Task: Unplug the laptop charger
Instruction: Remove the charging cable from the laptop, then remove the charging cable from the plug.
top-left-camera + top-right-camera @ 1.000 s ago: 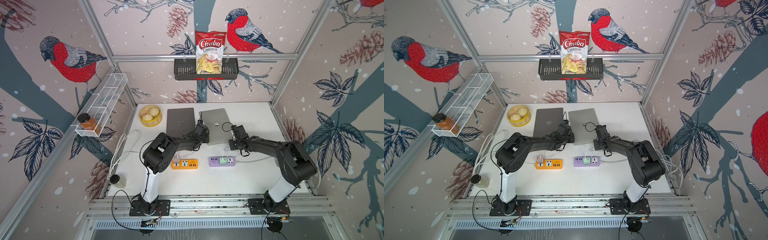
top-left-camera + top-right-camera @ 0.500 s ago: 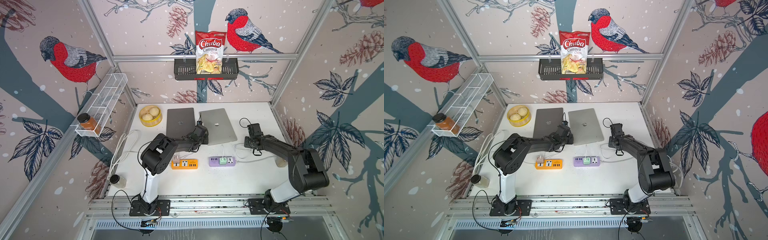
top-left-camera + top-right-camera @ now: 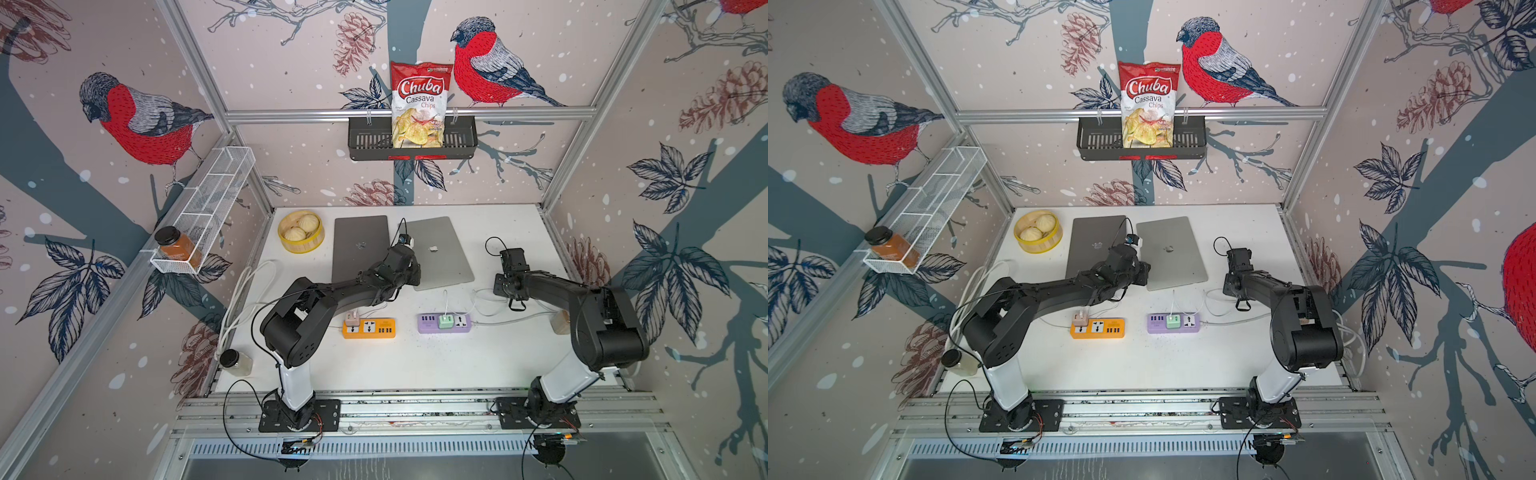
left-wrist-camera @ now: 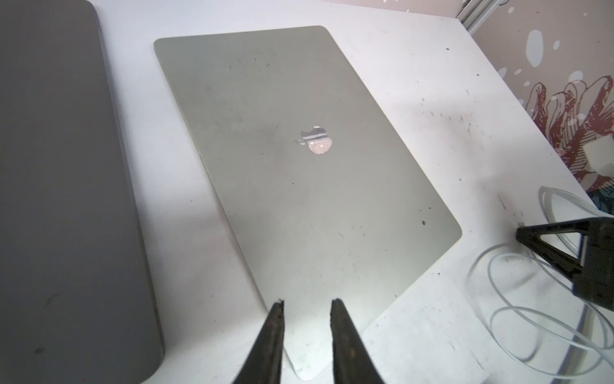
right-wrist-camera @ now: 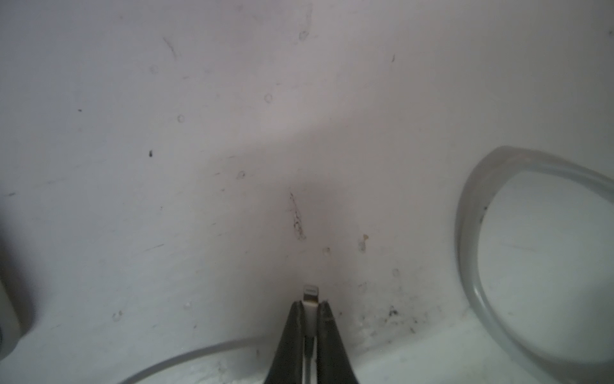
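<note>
The silver laptop (image 3: 436, 253) lies shut at the back of the table, seen close in the left wrist view (image 4: 299, 166). My right gripper (image 5: 311, 304) is shut on the white charger plug (image 5: 311, 294), whose metal tip sticks out past the fingertips, just over the bare table to the right of that laptop. The plug's white cable (image 3: 484, 297) runs to a mint adapter (image 3: 446, 321) in the purple power strip (image 3: 461, 324). My left gripper (image 4: 307, 302) hovers over the laptop's near left corner, its jaws a little apart with nothing between them.
A dark grey laptop (image 3: 359, 245) lies left of the silver one. An orange power strip (image 3: 376, 328) with a pink adapter (image 3: 352, 319) sits in front. A bun steamer (image 3: 300, 237) stands back left. Jars (image 3: 236, 362) stand at the table's sides. A grey cable loop (image 5: 471, 232) lies beside the plug.
My right gripper has pulled away from the silver laptop's near right edge and moved to the right with the plug in it. The left arm has lifted its gripper.
</note>
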You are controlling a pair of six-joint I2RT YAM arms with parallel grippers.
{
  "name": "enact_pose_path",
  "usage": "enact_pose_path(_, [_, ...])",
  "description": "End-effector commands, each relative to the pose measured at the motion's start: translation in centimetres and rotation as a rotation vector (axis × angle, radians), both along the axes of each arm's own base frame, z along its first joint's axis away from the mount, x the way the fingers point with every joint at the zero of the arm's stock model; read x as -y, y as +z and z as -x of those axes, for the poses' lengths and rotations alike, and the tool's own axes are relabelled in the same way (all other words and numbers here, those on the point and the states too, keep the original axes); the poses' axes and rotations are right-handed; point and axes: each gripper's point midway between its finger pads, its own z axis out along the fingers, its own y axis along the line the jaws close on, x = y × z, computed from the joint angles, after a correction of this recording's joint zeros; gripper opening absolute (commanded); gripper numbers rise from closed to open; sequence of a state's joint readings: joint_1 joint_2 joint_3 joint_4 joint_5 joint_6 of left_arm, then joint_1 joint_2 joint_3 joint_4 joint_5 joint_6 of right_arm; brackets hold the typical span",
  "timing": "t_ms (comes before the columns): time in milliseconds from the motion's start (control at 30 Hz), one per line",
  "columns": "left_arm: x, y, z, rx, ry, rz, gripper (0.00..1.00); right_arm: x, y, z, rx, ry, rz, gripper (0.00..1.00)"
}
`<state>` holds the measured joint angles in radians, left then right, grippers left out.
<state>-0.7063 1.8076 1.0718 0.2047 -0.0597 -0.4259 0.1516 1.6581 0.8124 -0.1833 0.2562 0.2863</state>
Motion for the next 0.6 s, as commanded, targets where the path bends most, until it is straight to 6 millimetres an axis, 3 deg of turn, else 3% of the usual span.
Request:
enact_pose_path(0, [0.0, 1.0, 0.9, 0.022, -0.02, -0.004, 0.27, -0.3, -0.3, 1.0, -0.032, 0.024, -0.013, 0.22])
enact_pose_path(200, [0.9, 2.7, 3.4, 0.044, -0.065, 0.015, 0.27, -0.5, 2.9, 0.7, 0.056, 0.027, -0.004, 0.39])
enact_pose_path(433, [1.0, 2.3, 7.6, 0.024, -0.107, -0.007, 0.28, -1.5, 8.8, 0.7, 0.19, 0.035, 0.002, 0.54])
enact_pose_path(567, [0.6, 2.2, 9.2, 0.019, -0.107, 0.015, 0.28, -2.2, 10.6, 1.1, 0.228, 0.044, -0.006, 0.61])
